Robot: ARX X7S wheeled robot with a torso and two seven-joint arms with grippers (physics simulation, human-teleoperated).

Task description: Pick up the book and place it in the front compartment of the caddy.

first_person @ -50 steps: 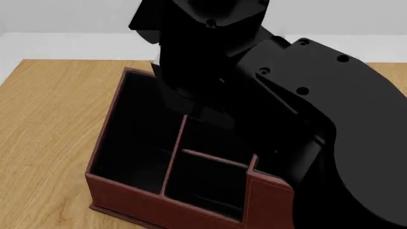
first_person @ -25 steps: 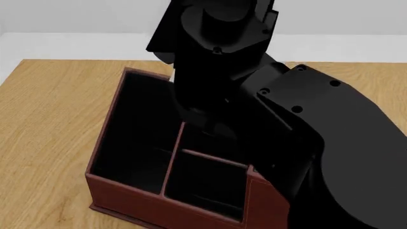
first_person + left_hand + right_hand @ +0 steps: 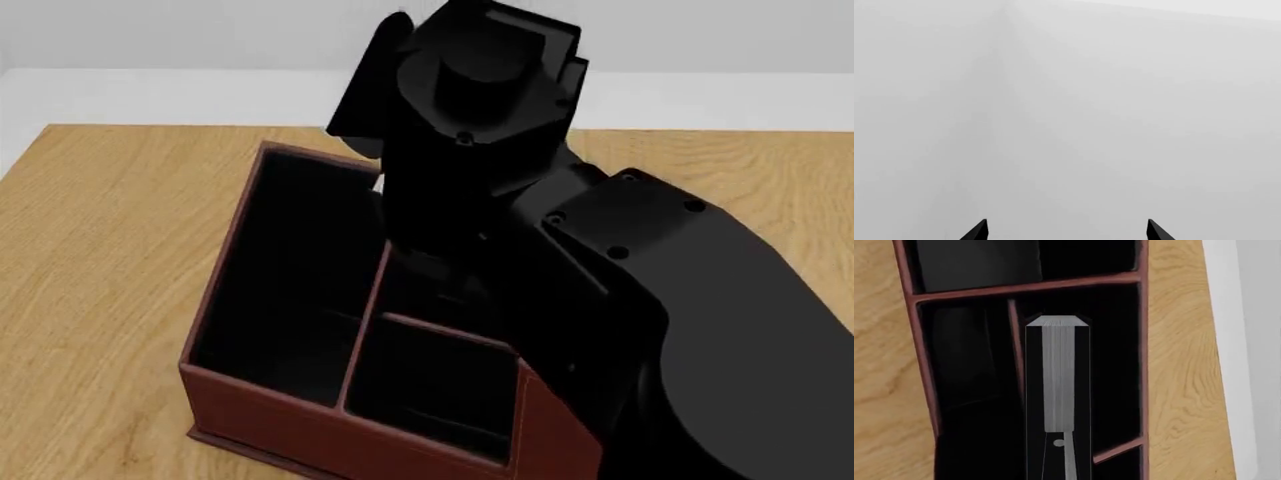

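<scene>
Right tool (image 3: 1057, 460) pinches the book (image 3: 1058, 375) upright, page edges showing, above the compartments of the caddy (image 3: 240, 395) on the worktop (image 3: 94, 260). Left tool (image 3: 1066, 232) spread, holding nothing.

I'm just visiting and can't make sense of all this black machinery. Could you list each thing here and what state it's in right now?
book: gripped on edge, white pages showing, over the caddy's compartments.
caddy: upright on the table, open-topped, visible compartments empty.
right gripper: shut on the book, above the caddy.
left gripper: open, holding nothing, facing a blank grey surface.
table: wooden, carrying the caddy.
</scene>
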